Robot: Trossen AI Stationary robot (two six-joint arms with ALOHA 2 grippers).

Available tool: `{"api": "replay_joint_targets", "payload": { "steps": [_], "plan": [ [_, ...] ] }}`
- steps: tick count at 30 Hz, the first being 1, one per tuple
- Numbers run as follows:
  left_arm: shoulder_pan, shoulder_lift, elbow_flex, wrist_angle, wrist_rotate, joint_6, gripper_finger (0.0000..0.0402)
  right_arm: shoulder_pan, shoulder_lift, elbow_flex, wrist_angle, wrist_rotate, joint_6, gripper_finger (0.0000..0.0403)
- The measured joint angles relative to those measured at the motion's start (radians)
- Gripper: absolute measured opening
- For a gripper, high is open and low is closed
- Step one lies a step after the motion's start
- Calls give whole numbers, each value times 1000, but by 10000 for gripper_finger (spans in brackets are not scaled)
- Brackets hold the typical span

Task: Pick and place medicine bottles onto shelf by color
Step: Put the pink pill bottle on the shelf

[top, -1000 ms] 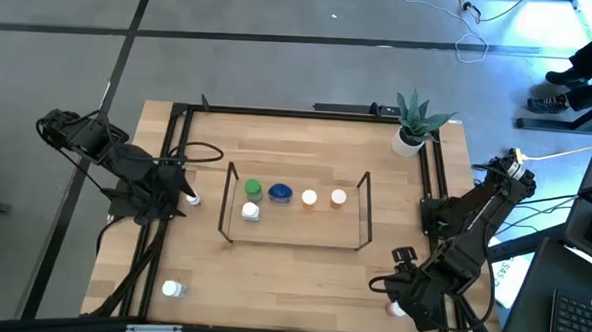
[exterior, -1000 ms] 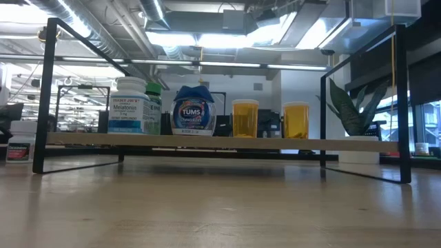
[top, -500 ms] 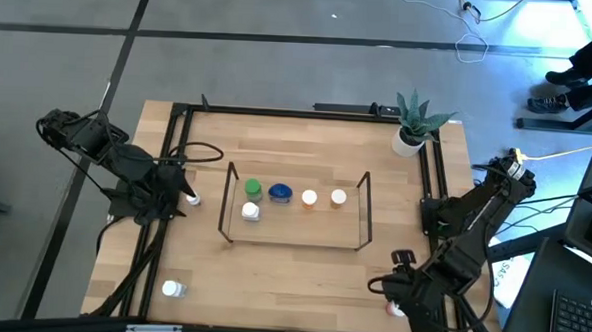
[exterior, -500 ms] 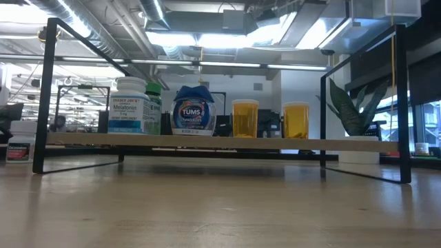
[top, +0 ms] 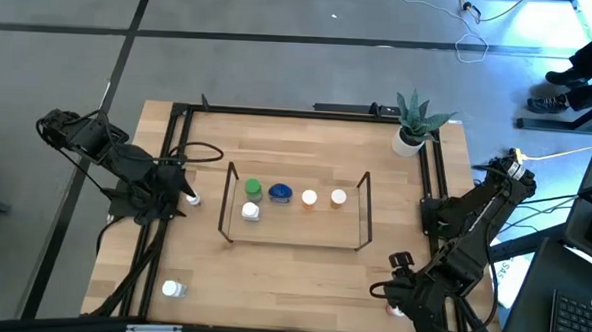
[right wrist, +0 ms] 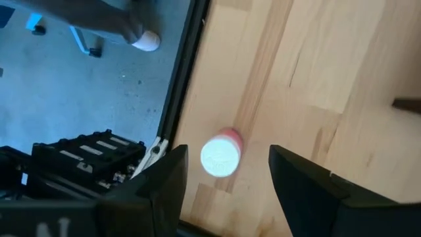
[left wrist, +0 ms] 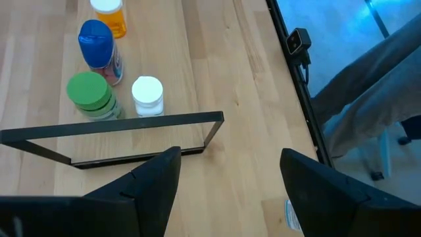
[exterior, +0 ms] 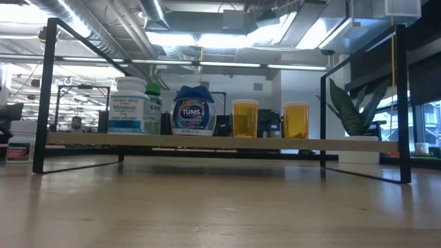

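1. High view: the right gripper (top: 398, 303) has edged slightly toward the pink bottle (top: 396, 310) at the surface's (top: 292, 261) near right corner since a second ago; all else is unchanged. The left gripper (top: 180, 196) waits at the left edge beside a bottle (top: 192, 199) just outside the shelf (top: 295, 243). Five bottles stand on the shelf: green-capped (top: 253, 190), blue-capped (top: 280, 193), white-capped (top: 251, 212), and two more (top: 309, 198) (top: 338, 198). A loose bottle (top: 173, 290) lies near the left front corner. Open room spans the front of the surface.
2. Low view: unchanged; the shelf board (exterior: 220, 142) carries the bottles, bare wood in front.
3. Left wrist view: jaws spread, holding nothing, the shelf's wire end (left wrist: 112, 125) ahead.
4. Right wrist view: jaws spread on either side of the pink bottle (right wrist: 220, 157), not touching it; it stands close to the black frame (right wrist: 184, 85) at the surface's edge.
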Motion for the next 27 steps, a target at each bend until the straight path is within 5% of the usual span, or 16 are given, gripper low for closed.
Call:
{"api": "replay_joint_targets", "payload": {
  "steps": [12, 22, 27],
  "plan": [
    [0, 0, 0, 0, 0, 0, 255, 2, 0, 0, 24, 33, -74, 217],
    [0, 0, 0, 0, 0, 0, 255, 39, 0, 0, 21, 89, -64, 315],
    [0, 0, 0, 0, 0, 0, 255, 39, 0, 0, 27, 90, 0, 332]
  ]
}}
